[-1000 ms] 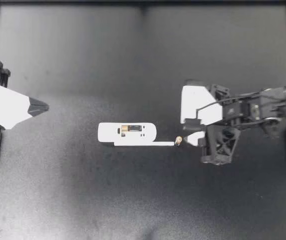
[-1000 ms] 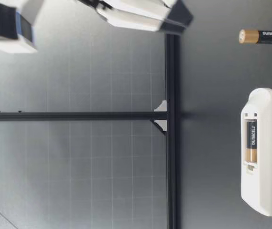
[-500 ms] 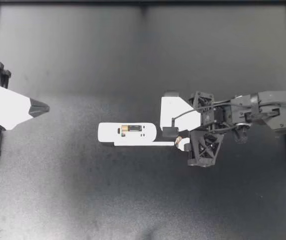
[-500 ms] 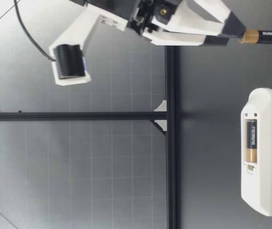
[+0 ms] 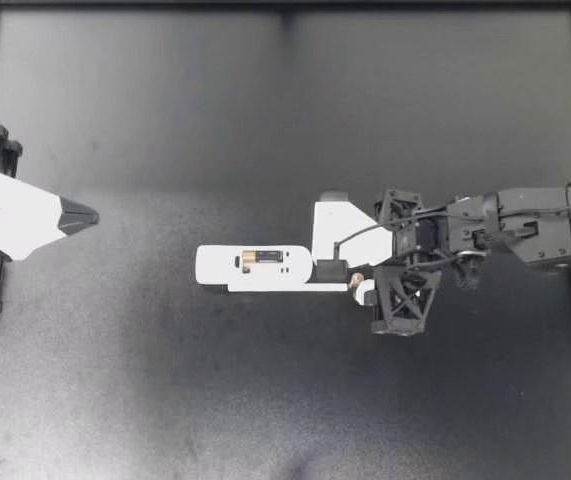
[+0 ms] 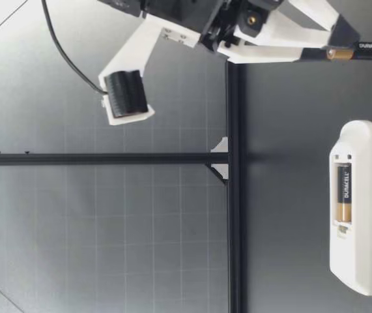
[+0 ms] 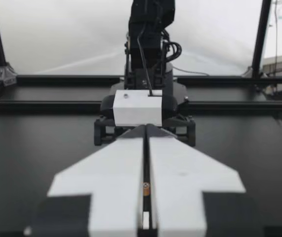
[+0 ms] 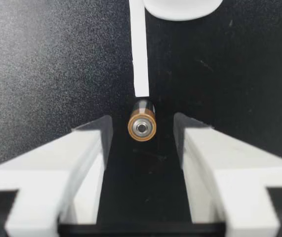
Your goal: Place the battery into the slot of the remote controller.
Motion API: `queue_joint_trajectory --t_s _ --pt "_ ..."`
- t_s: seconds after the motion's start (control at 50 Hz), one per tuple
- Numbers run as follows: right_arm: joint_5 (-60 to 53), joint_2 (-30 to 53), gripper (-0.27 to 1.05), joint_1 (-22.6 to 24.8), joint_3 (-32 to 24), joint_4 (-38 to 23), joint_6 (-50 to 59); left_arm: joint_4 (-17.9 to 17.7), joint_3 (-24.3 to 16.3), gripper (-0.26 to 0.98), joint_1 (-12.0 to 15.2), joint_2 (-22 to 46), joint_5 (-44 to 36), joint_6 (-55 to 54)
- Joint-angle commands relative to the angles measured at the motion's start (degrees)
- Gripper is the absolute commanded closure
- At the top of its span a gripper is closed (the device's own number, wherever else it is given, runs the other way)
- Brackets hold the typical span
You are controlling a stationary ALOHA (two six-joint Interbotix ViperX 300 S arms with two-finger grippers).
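Where the loose battery [image 5: 357, 279] stands: upright on the black table [image 5: 165, 390], just off the end of the remote controller [image 5: 215, 268] that faces the robot's right arm, right at the tip of a thin white strip [image 5: 290, 288].
Right gripper [image 5: 346, 279]: lowered over that battery, jaws apart, one finger [image 8: 89, 148] on each side. The wrist view shows dark gaps between the pads and the cell, so it has hold of nothing.
Remote's slot: facing up, with another battery [image 5: 263, 257] seated inside.
Strip: lies along the remote's long edge.
Left gripper [image 5: 83, 213]: at the table's left edge, well apart from the remote, fingers pressed together and empty.
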Motion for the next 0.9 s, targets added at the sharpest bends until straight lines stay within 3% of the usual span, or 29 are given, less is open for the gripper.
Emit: queue_joint_trajectory --t_s 0.0,0.16,0.66,0.88 --pt "-0.3 -0.4 0.30 -0.2 -1.1 0.0 0.0 -0.1 -0.6 0.89 0.1 0.3 -0.4 -0.1" --pt "-0.3 -0.2 0.34 -0.2 -1.3 0.0 0.0 0.0 -0.4 0.89 0.1 0.3 -0.5 -0.1" --pt "1.9 -0.9 0.72 -0.2 -2.3 0.0 0.1 -0.1 -0.4 0.89 0.1 0.3 -0.4 -0.1" --pt "1.1 -4.3 0.74 -0.2 -2.4 0.0 0.1 -0.2 -1.4 0.89 0.2 4.2 2.9 -0.4"
